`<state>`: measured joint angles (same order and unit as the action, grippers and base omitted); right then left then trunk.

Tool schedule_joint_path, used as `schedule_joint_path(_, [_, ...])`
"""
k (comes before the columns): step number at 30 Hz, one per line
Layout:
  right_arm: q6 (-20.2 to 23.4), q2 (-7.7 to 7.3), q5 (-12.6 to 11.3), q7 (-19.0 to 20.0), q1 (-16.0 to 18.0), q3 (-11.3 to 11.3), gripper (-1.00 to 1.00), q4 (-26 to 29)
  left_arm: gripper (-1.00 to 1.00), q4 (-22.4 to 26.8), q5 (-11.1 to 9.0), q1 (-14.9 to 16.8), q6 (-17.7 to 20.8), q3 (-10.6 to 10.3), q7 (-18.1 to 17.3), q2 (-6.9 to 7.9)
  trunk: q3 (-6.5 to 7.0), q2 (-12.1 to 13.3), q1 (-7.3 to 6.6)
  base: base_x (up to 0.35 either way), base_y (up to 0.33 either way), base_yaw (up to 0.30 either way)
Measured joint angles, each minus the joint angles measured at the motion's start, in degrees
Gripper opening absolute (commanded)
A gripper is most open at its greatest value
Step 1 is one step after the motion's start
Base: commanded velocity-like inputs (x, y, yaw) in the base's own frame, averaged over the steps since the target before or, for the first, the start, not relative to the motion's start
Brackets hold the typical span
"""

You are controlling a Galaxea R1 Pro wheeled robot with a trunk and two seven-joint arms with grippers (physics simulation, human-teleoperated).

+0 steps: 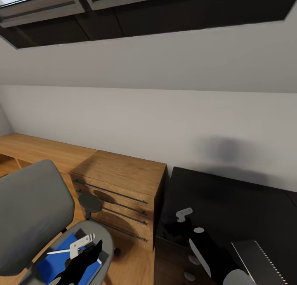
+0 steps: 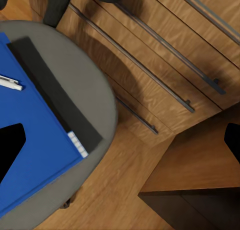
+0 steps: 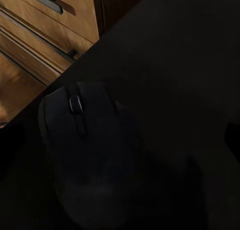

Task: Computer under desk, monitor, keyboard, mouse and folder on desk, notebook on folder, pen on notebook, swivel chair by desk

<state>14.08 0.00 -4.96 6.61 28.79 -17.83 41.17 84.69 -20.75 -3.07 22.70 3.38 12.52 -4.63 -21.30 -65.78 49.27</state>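
Observation:
A grey swivel chair (image 1: pixel 33 210) stands at the lower left. On its seat (image 2: pixel 75 65) lie a blue cover with white binding tabs (image 2: pixel 40 140), a dark shadow along its edge, and a white pen (image 2: pixel 10 82); I cannot tell folder from notebook. My left gripper (image 1: pixel 88 254) hangs open over the seat's edge, its fingertips (image 2: pixel 10 150) wide apart and holding nothing. A black mouse (image 3: pixel 95 155) rests on the black desk (image 1: pixel 231 202). Above it my right gripper (image 1: pixel 175 227) is open, its fingers on either side.
A wooden drawer unit (image 1: pixel 119 186) with long bar handles stands between chair and desk, close to both arms. A low wooden bench (image 1: pixel 37 149) runs along the white sloped wall. A grey flat thing with a row of white dots (image 1: pixel 258 260) lies at the desk's near right.

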Motion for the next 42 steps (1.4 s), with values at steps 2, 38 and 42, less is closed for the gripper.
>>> schedule_joint_path(2, [0.01,0.02,0.01,0.0,0.0,0.0,1.0,-0.02,1.0,0.0,0.0,0.0,0.0,0.0,0.0,0.0,0.0,0.0,0.0,0.0,0.0,0.0])
schedule_joint_path(38, [-0.14,1.6,0.61,-0.11,3.58,0.07,1.0,-8.24,1.0,0.0,0.0,0.0,0.02,-0.09,0.0,0.0,0.0,0.0,0.0,0.0,0.0,0.0])
schedule_joint_path(42, [-0.09,1.6,0.61,-0.21,3.73,0.07,-1.0,-8.33,1.0,0.0,0.0,0.0,0.02,-0.09,0.0,0.0,0.0,0.0,0.0,0.0,0.0,0.0])
